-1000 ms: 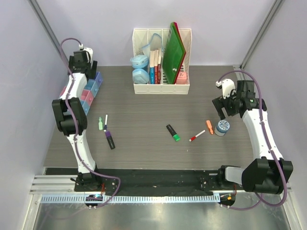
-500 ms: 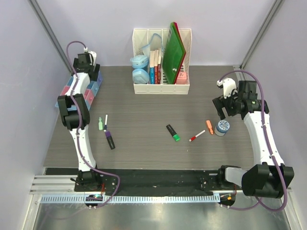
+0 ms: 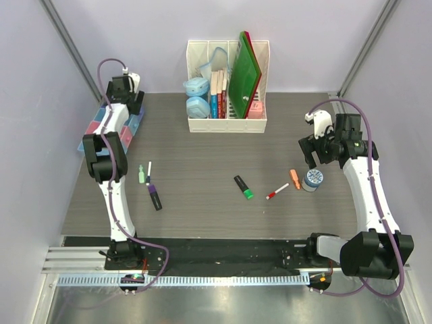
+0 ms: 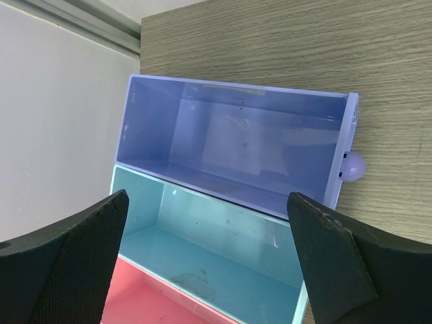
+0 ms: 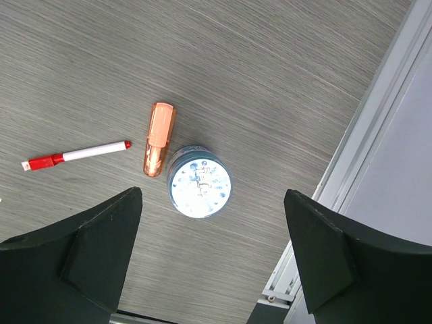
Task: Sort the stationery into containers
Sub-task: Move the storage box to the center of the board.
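- the left gripper (image 4: 206, 223) has its jaws spread wide with nothing between them; it hangs over the purple tray (image 4: 243, 145) and the light blue tray (image 4: 223, 250).
- those two trays lie side by side, long walls touching, with the pink tray (image 4: 155, 297) next in the row; we see nothing in the parts that show.
- in the top view this row sits along the table's (image 3: 202, 148) left edge, near the far left corner, partly hidden by the left arm.
- the right gripper (image 5: 210, 202) also has its jaws spread and holds nothing; it hovers above the blue-lidded pot (image 5: 199, 182), close to the table's right edge.
- the orange piece (image 5: 160, 138) lies just beside the pot; we cannot tell whether they touch.
- the red-capped pen (image 5: 77, 154) lies near the orange piece, apart from it, toward the middle.
- the green-ended marker (image 3: 244, 187) lies near the table's middle.
- toward the left edge lie the mint highlighter (image 3: 141, 174), the blue-capped pen (image 3: 148, 169) and the purple-ended marker (image 3: 154, 196), close together.
- the white file rack (image 3: 228, 88) stands at the far edge.
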Robot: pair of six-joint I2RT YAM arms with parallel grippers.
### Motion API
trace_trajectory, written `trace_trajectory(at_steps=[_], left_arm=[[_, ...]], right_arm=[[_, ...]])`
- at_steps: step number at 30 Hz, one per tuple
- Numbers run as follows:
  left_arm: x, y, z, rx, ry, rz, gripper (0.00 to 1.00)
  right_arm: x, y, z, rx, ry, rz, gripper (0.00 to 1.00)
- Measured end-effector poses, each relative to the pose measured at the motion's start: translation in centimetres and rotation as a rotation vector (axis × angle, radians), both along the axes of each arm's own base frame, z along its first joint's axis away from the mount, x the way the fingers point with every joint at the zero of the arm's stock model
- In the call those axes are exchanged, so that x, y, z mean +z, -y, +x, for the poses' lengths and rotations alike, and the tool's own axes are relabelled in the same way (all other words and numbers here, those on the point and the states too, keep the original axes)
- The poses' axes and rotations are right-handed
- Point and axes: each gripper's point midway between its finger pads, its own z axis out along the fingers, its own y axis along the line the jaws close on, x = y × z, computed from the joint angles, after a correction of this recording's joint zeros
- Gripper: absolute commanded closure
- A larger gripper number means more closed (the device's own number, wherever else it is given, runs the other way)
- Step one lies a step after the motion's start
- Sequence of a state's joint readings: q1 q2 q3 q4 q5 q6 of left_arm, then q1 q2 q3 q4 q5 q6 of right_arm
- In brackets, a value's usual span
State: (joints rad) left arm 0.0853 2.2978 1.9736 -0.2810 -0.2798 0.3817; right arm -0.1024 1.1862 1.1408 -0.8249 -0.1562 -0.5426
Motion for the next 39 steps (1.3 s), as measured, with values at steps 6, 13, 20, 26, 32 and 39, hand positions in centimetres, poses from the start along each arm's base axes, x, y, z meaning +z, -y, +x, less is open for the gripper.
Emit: trace_trajectory(at_steps=[6,13,20,26,32,39], left_arm=[[-0.3,0.6,0.3,-0.033,-0.012,0.019,0.01],[-0.7,1.5,0.4,-0.108,-0.030,0.020,0.04],[-2.0,4.1,-1.1,-0.256,-0.083,-0.038,0.09],[-3.2,6.2,-3.4,-0.360,-0.151,-0.088,0.13],[-4.7,8.5,-7.3,-0.475,-0.252,-0.151,0.16],[-5.3,10.6,-11.2,-0.584,-0.341,-0.220,0.20]], right_arm=[[0.0,0.0,0.0,0.000,0.000,-0.001,0.09],[0.0,0.0,0.0,0.000,0.000,-0.001,0.09],[0.1,0.0,0.0,0.000,0.004,-0.001,0.09],[0.5,0.0,-0.5,0.000,0.013,-0.002,0.09],[0.7,-0.2,-0.9,0.004,0.012,0.001,0.09],[0.7,-0.4,-1.2,0.015,0.003,0.011,0.09]])
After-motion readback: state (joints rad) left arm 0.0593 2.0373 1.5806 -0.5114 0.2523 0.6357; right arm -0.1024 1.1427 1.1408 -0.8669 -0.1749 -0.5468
